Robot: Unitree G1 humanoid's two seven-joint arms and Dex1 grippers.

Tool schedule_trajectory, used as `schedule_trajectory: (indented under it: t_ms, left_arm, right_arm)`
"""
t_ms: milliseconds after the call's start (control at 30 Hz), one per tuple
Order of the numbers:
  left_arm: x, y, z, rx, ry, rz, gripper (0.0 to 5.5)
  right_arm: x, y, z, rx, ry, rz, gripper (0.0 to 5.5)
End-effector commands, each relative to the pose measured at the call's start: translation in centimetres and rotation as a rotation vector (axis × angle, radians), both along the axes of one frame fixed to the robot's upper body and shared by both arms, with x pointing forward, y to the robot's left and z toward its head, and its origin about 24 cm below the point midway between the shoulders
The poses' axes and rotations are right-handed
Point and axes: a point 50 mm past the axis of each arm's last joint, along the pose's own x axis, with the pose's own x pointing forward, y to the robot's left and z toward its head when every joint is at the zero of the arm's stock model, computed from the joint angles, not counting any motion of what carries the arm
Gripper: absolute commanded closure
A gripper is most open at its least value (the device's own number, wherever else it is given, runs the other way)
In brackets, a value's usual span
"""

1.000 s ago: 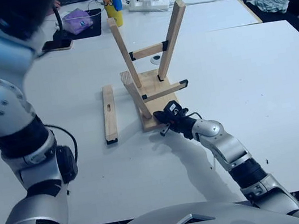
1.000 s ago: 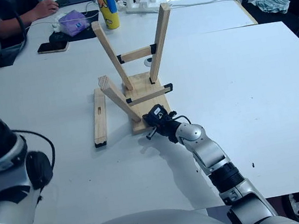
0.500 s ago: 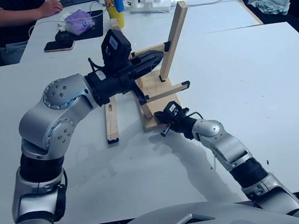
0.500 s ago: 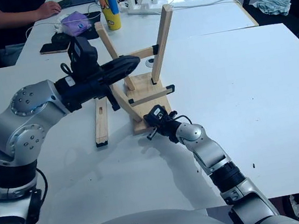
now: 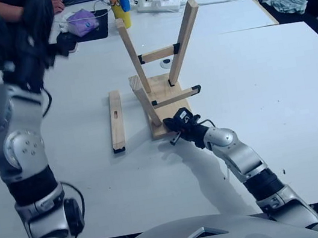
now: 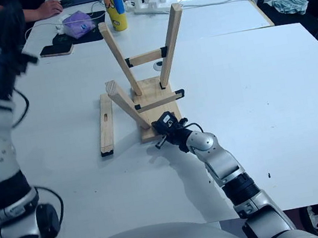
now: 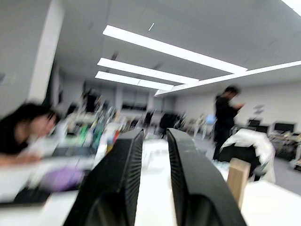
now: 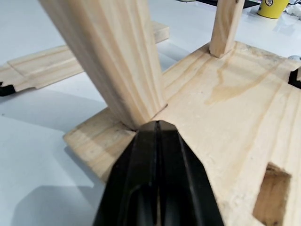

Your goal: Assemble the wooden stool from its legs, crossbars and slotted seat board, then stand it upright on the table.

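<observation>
Right claw (image 6: 161, 126) is clenched, empty, its tips pressed on the seat board (image 8: 225, 108) at the foot of the near leg (image 5: 145, 102). The stool is upside down right in front of this claw, board flat on the table (image 5: 276, 87). Two far legs (image 5: 183, 41) rise beyond it, joined by a crossbar (image 5: 159, 53). A loose leg (image 5: 115, 120) lies flat off to the claw's left, and an empty slot (image 8: 269, 186) is just beside the tips.

We judge the wood stiff, light and dry enough to grip. The joints look like press fits and the near leg leans, so it may wobble. Better to grab a leg or crossbar than the flat board.

The board's near edge sits under the claw, with bare table to its right. Left claw (image 7: 155, 136) is raised high and well apart, parted a slit, holding nothing.
</observation>
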Motion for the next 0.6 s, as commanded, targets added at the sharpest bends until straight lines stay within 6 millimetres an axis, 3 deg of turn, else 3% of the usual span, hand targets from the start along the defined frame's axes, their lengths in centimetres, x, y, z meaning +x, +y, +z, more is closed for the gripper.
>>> schedule_trajectory:
  t_ms: [33, 167, 600]
  left_arm:
    - [-1.3, -1.3, -5.3, 0.011, 0.168, 0.057, 3.88]
    - [-1.9, -2.7, -8.5, 0.101, 0.319, 0.150, 3.42]
    - [-3.5, -6.8, -12.6, 0.183, 0.504, 0.128, 1.77]
  right_arm:
    - [-3.4, -2.6, -6.4, -0.168, 0.298, -0.078, 5.50]
    - [-3.2, -2.7, -6.4, -0.167, 0.292, -0.076, 5.50]
    - [-2.6, -2.3, -5.9, -0.167, 0.281, -0.039, 5.50]
